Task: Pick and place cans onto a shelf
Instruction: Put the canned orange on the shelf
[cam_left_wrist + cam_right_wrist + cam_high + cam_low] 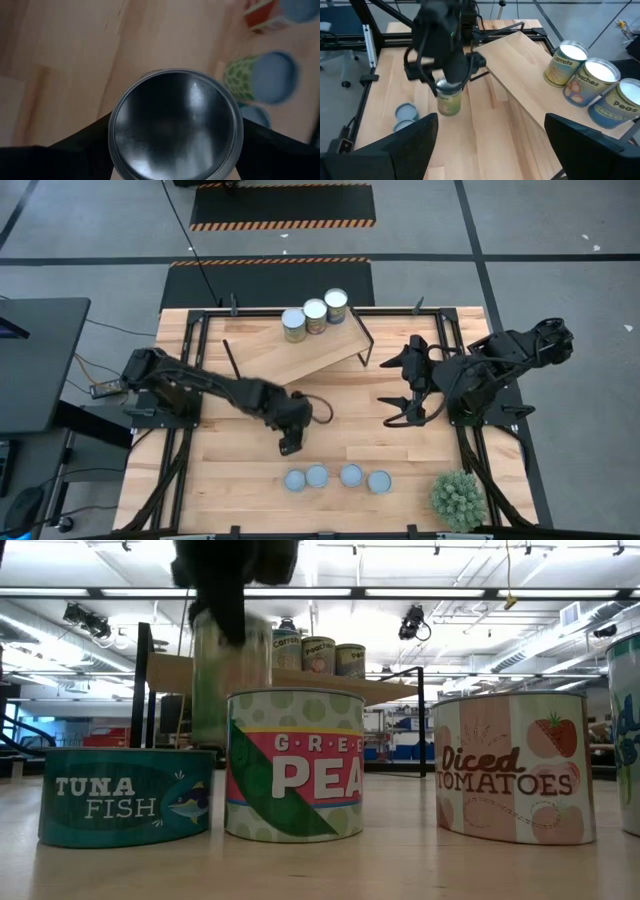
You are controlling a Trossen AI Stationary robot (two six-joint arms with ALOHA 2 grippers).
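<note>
My left gripper (pixel 288 442) is over the table's middle, shut on a green-labelled can (pixel 449 100) with a silver top (pixel 175 125); in the high view the gripper hides this can. Three white-topped cans (pixel 315 315) stand in a row on the far right part of the tilted wooden shelf (pixel 290 355); they also show in the right wrist view (pixel 590 82). Several flatter cans with blue-grey tops (pixel 335 477) stand in a row near the table's front edge. My right gripper (pixel 398 388) is open and empty, right of the shelf. My left gripper pinches the can's side wall just below its top rim (pixel 112 130) between its two fingers (pixel 82 147), one on each side. The fingers come from above, pointing down. The can stays upright under them (pixel 230 680); its base is off the table.
A green spiky potted plant (pixel 458 498) stands at the front right corner. The low view shows the front cans close up: tuna (pixel 125 795), peas (pixel 295 765), diced tomatoes (pixel 515 780). Bare tabletop (pixel 350 425) lies between the shelf and the front row.
</note>
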